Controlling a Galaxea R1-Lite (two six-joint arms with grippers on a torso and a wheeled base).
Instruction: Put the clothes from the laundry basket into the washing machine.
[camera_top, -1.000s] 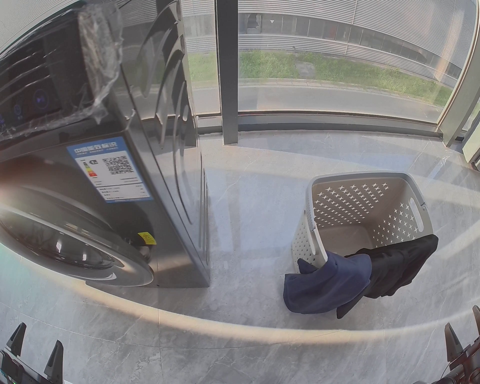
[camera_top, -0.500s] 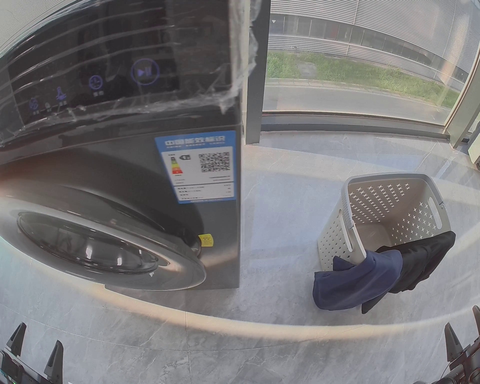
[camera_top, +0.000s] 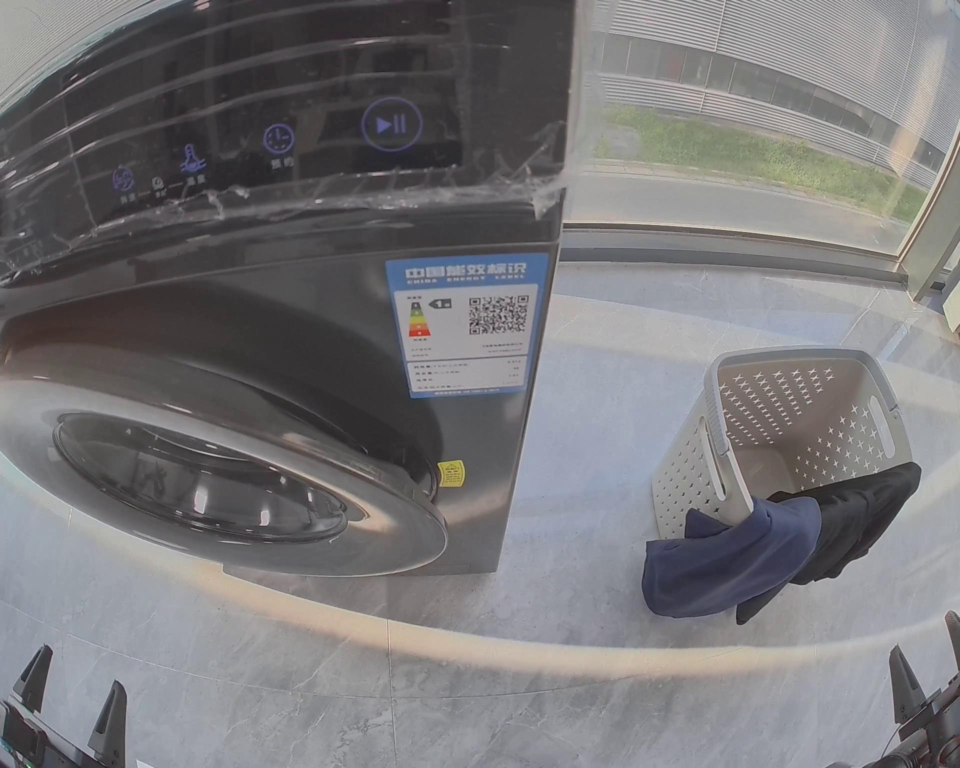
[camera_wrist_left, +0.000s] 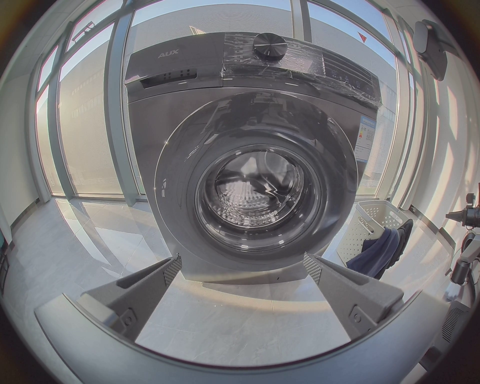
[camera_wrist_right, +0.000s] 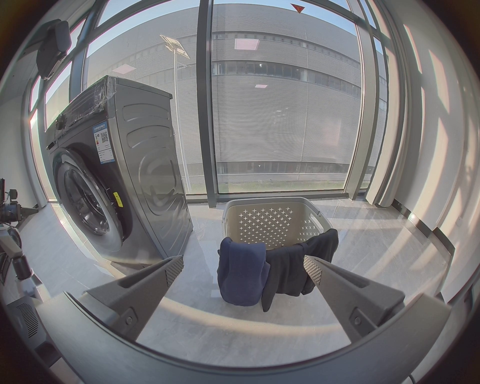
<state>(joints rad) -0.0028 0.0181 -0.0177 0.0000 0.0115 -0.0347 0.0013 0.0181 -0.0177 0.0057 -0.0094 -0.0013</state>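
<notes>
A dark grey washing machine (camera_top: 300, 330) stands on the floor with its round door (camera_top: 200, 490) slightly ajar. To its right sits a white laundry basket (camera_top: 800, 400). A blue garment (camera_top: 730, 565) and a black garment (camera_top: 860, 520) hang over the basket's near rim. My left gripper (camera_top: 72, 690) is low at the near left, open and empty, facing the machine's door (camera_wrist_left: 257, 197) from a distance. My right gripper (camera_top: 925, 660) is low at the near right, open and empty, facing the basket (camera_wrist_right: 275, 220) with the blue garment (camera_wrist_right: 242, 272) and black garment (camera_wrist_right: 300, 260) ahead of it.
Grey tiled floor (camera_top: 560, 680) lies between me and both the machine and the basket. A glass window wall (camera_top: 760, 150) runs behind them, with a raised sill along its foot. The machine's control panel (camera_top: 300, 140) is wrapped in plastic film.
The whole head picture has shifted: the camera turned left, so machine and basket sit farther right in view and the machine's front faces me more squarely. Both grippers hold the same pose.
</notes>
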